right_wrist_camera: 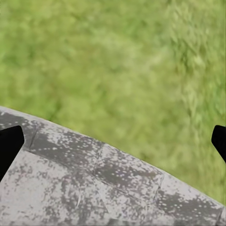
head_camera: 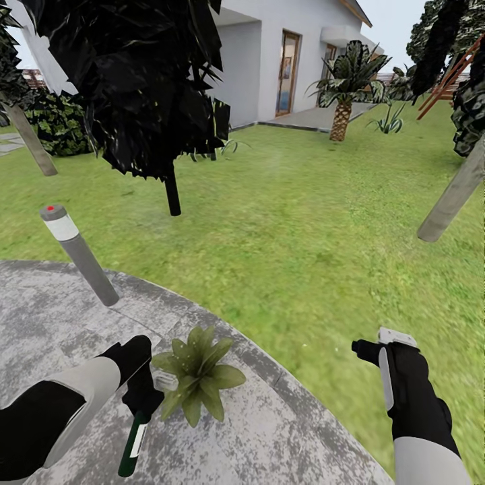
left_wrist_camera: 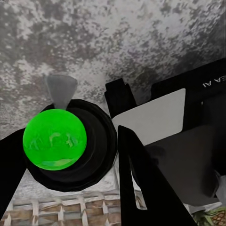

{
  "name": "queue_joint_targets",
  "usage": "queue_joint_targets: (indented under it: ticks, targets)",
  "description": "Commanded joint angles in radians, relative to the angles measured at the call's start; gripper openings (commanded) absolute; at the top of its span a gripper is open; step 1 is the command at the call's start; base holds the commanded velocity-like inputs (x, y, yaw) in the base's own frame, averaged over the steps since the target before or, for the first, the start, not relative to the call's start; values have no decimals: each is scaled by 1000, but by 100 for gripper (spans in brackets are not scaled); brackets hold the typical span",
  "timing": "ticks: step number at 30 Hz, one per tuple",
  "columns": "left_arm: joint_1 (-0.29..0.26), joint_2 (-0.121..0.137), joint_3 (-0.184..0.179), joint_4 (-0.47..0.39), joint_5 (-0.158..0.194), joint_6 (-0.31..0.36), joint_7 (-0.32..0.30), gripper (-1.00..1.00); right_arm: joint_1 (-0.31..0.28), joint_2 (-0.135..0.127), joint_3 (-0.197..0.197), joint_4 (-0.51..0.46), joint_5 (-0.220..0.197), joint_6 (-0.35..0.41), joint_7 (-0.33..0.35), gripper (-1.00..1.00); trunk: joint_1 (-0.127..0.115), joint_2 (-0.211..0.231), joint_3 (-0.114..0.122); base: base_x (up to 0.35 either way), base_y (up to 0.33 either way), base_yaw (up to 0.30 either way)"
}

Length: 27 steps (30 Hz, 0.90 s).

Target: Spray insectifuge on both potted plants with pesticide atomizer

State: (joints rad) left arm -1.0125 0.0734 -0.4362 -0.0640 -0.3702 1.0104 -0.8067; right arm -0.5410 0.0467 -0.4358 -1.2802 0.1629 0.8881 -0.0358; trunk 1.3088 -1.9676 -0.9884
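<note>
My left gripper (head_camera: pixel 143 399) is shut on the pesticide atomizer (head_camera: pixel 133 441), a dark green bottle with a white label that hangs tilted below the fingers over the patio. Its pale grey spray head (head_camera: pixel 165 382) points at a potted plant (head_camera: pixel 197 378), a small green rosette right beside it. In the left wrist view the black fingers (left_wrist_camera: pixel 136 179) flank the atomizer's round green end (left_wrist_camera: pixel 55 139) and grey trigger (left_wrist_camera: pixel 61 89). My right gripper (head_camera: pixel 378 343) hangs open and empty over the patio's edge, well to the plant's right, and its fingertips (right_wrist_camera: pixel 9 141) stand wide apart.
The round mottled-grey patio (head_camera: pixel 283 431) meets the lawn (head_camera: pixel 303 222) in a curved edge. A grey bollard lamp (head_camera: pixel 77 252) stands at the patio's left rim. A dark tree (head_camera: pixel 173 192), a leaning grey trunk (head_camera: pixel 453 199), a palm (head_camera: pixel 342 118) and a white house (head_camera: pixel 283 60) lie beyond.
</note>
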Motion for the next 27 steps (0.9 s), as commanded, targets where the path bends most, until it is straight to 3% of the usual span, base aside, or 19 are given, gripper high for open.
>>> queue_joint_targets:
  ticks: [1,27]
  targets:
    - [0,0,-1,-2,-10,4,-11,-100,-1,1,-1,-2,5,4,2,100,0,0,-1,0,0,-31]
    - [0,7,-3,-2,-10,4,-8,-100,-1,1,-1,-1,4,5,2,100,0,0,-1,54,5,-1]
